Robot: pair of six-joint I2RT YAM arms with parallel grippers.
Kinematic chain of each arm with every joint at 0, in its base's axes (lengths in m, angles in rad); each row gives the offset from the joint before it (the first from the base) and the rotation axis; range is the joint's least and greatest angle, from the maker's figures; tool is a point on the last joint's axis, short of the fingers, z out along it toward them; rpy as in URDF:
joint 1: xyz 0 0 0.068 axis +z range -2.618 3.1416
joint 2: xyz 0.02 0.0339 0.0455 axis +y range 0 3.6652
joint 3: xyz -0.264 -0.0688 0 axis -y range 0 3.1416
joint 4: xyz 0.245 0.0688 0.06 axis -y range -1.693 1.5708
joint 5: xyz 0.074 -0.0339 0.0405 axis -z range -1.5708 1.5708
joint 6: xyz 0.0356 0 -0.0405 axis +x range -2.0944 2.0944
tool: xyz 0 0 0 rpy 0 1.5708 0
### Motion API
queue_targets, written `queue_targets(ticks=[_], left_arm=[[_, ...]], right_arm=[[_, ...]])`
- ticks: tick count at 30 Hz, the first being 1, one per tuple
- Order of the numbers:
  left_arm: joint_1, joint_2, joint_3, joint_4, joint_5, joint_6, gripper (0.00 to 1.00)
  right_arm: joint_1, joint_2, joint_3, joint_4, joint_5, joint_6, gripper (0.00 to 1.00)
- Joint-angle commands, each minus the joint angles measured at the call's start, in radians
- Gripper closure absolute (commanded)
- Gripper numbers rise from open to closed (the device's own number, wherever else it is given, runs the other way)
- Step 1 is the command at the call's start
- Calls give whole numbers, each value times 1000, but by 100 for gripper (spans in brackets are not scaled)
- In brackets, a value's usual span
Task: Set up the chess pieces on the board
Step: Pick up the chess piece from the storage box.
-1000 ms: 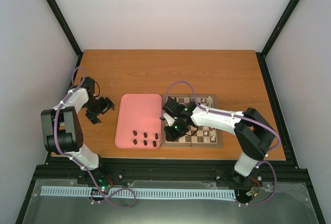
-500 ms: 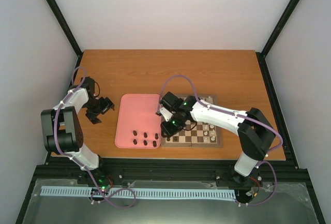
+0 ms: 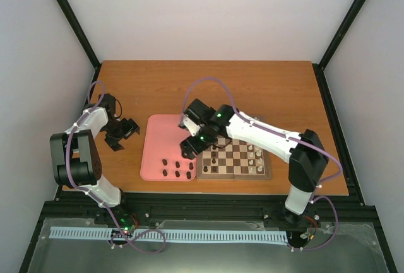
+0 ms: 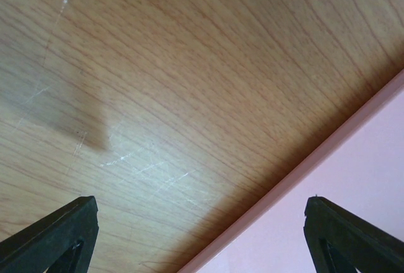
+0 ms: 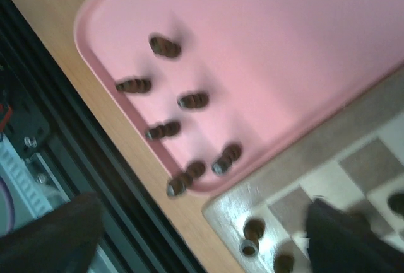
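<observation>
**ENTRY: Right arm off the board and over the tray; jaws empty**

**Item.** Dark chess pieces (image 5: 192,100), in two lots. Six stand upright in the near end of the pink tray (image 5: 284,46), directly under and just ahead of the right gripper (image 5: 202,241). The rest seen by the wrist camera, at least three, stand on the corner squares of the board (image 5: 315,153), below the gripper and towards its right finger.

**Hand.** Right fingers (image 5: 53,235) are spread wide with nothing between them. The left gripper (image 4: 202,235) is also spread and empty. It is parked on the bare table (image 4: 189,65), with the tray's edge just beside its right finger.

**Change noted.** A second ago the right gripper sat low over the board's near-left corner, hiding those squares. It has since lifted, swung left and parted its jaws, and it now hangs over the seam where tray and board meet. The corner squares are uncovered again, with dark men on them.

**Reading.** Most likely one piece has just been delivered and let go, and the arm is going back for the next.

**Outstanding.** Six pieces are still to be fetched. All of them stand upright, so none will have to be righted as it is placed. No two of them touch each other, which should make it easier to pinch one of them alone.
</observation>
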Motion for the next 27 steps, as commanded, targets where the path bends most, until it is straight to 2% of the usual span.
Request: queue_targets(ticks=[1,9,15,20,27], left_arm=[[5,-8,22,-2,11,6,0],[4,-16,27,-9,15,6,0],[5,-22,23,-7,20,6,0],[5,-27,18,-3,23,4,0],[6,-22,21,-2,24,4,0]], right_arm=[[30,111,144,-21,20,-50,1],[80,334,374,-49,26,-117,0],[135,499,538,-123,75,-153,14],[145,554,573,-149,81,-168,32],[149,604,603,-151,75,-183,40]])
